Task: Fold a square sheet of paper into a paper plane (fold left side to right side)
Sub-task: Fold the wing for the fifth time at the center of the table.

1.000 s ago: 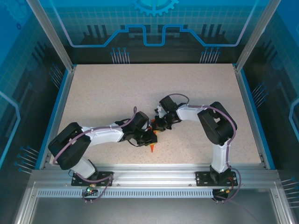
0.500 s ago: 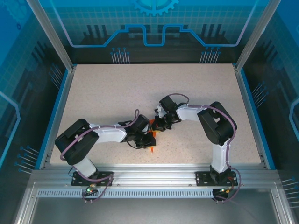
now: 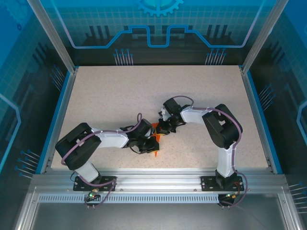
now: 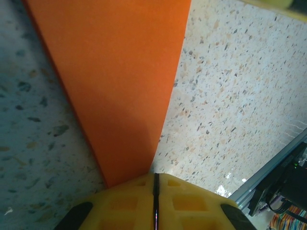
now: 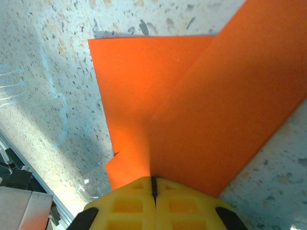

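The left gripper (image 4: 156,183) has its two yellow fingers pressed together, a thin dark seam between them, and the narrow end of the orange paper (image 4: 120,81) runs down to the edge of its left finger; whether the tip is nipped or merely lies under the pad I cannot tell. The right gripper (image 5: 153,184) is likewise closed, with a crease in the paper leading straight to its seam, a shorter flap lying to one side and a broad band to the other. From above, the two grippers sit close together over the paper near the middle of the speckled tabletop (image 3: 110,96), and a small orange point pokes out toward the near aluminium rail (image 3: 158,178). The left wrist view catches that rail's corner beyond the tabletop.
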You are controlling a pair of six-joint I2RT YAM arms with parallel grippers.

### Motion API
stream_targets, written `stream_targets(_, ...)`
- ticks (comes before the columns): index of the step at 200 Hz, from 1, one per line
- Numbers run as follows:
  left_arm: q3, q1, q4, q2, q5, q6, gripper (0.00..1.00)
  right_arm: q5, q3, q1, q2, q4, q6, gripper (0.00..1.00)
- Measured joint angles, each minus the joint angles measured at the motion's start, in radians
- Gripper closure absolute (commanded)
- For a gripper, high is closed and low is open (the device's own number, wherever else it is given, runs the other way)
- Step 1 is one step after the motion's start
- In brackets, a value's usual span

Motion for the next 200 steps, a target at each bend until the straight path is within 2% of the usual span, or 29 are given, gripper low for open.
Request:
stream_targets(81, -0.027, -0.01, -0.058, -0.046, 0.006, 0.008, 0.91, 0.0, 0.067, -0.001, 0.035, -0.092, -0.007, 1.0)
stream_targets(200, -0.061, -0.023, -0.048, -0.071, 0.017, 0.008, 0.91, -0.022, 0.089, -0.01, 0.052, -0.117, -0.011, 1.0)
